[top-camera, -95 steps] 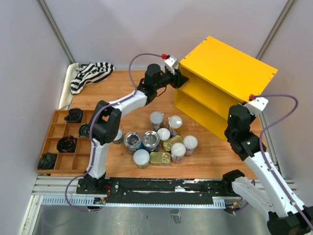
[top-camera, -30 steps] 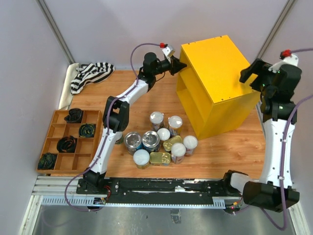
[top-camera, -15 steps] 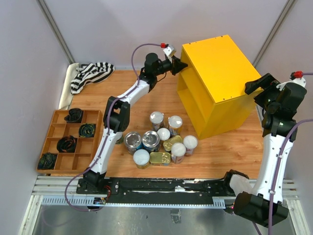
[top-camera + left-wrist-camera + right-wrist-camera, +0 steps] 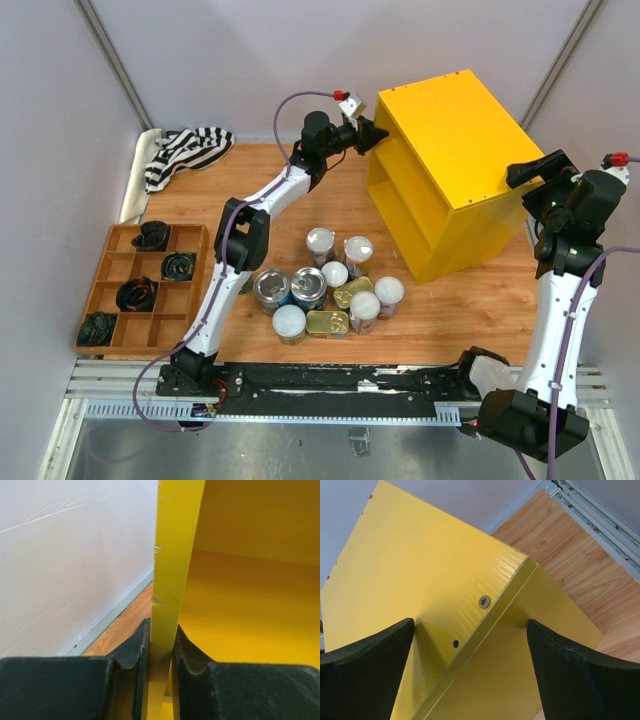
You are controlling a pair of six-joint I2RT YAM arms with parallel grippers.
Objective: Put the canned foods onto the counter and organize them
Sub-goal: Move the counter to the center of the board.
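Note:
The counter (image 4: pixel 450 140), a bright yellow cabinet with open shelves, stands at the back right of the table. My left gripper (image 4: pixel 372 133) is shut on the thin front edge of its left side panel (image 4: pixel 175 555), a finger pressed on each face (image 4: pixel 162 630). My right gripper (image 4: pixel 530 180) is at the counter's near right top corner, open wide, one finger on each side of the corner edge (image 4: pixel 470 622). The canned foods (image 4: pixel 330 285) stand clustered on the wood in front: white-lidded tubes (image 4: pixel 321 240), blue silver-topped cans (image 4: pixel 272 287) and a flat gold tin (image 4: pixel 326 322).
A brown wooden compartment tray (image 4: pixel 108 300) with dark lumps lies at the left edge. A black-and-white striped cloth (image 4: pixel 185 150) lies at the back left. Walls close in behind and beside the counter. A metal rail (image 4: pixel 330 380) runs along the near edge.
The counter has shifted slightly to the right, with the left gripper now clamped on it. The right gripper has opened and moved up at the counter's right corner.

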